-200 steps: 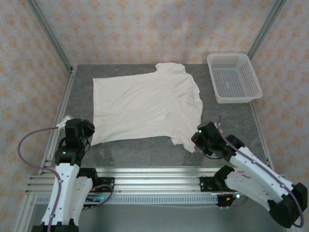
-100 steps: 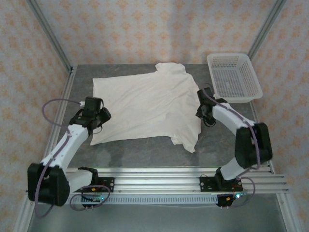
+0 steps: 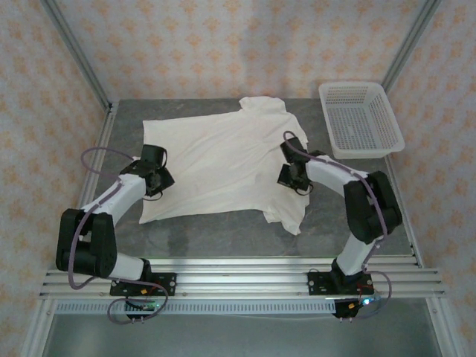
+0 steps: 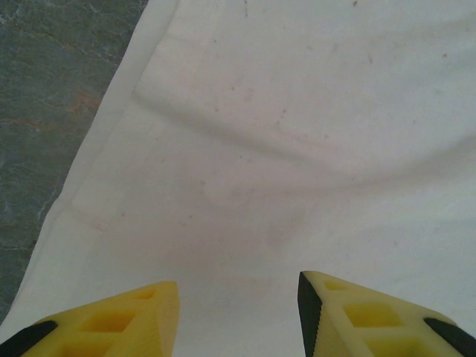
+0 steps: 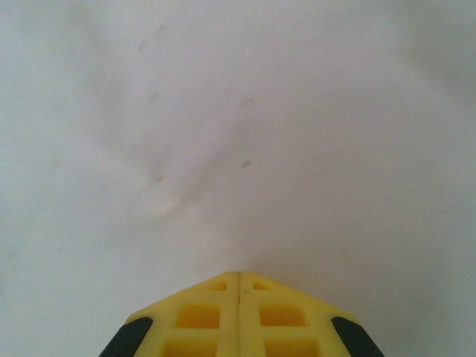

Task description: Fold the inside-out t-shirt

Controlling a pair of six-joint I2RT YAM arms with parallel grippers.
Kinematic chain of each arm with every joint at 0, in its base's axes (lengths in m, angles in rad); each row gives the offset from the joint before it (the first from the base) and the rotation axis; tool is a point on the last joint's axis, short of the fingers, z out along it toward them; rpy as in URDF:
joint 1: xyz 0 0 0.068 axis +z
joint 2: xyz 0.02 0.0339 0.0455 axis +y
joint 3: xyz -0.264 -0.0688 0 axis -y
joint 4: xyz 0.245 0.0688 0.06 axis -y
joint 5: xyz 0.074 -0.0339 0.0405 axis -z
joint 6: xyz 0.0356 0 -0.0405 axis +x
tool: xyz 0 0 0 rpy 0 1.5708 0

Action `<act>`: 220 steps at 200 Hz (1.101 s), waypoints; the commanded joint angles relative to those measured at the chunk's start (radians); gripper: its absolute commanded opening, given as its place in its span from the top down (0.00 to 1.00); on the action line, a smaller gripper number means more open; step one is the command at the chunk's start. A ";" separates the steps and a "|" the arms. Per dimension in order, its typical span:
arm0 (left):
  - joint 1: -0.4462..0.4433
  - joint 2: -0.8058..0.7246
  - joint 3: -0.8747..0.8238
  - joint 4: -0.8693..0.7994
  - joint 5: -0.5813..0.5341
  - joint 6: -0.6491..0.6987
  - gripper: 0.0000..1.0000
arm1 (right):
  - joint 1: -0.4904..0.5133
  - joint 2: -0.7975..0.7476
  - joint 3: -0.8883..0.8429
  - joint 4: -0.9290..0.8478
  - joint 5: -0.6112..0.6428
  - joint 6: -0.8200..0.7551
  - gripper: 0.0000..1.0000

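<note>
The inside-out t-shirt (image 3: 223,160) lies spread flat on the grey table, a large cream cloth with its sleeves toward the right. My left gripper (image 3: 163,178) hovers low over the shirt near its left edge, and in the left wrist view this gripper (image 4: 238,284) is open with flat cloth (image 4: 297,149) between the yellow fingers. My right gripper (image 3: 288,177) rests on the shirt's right side. In the right wrist view it (image 5: 238,274) is shut, and faint creases in the cloth (image 5: 245,111) run in toward its tips.
A white mesh basket (image 3: 361,119) stands at the back right, beside the shirt. Bare grey table (image 3: 223,234) runs along the front of the shirt, and a strip of it (image 4: 52,97) lies left of the shirt's edge. Metal frame posts mark the table's sides.
Both arms have reached forward from the near edge onto the shirt, the left to its left side and the right to its right side. The right gripper has shut.
</note>
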 commanded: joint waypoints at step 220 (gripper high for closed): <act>0.323 0.270 0.174 0.050 0.091 -0.096 0.52 | -0.092 0.114 0.246 -0.077 0.084 0.035 1.00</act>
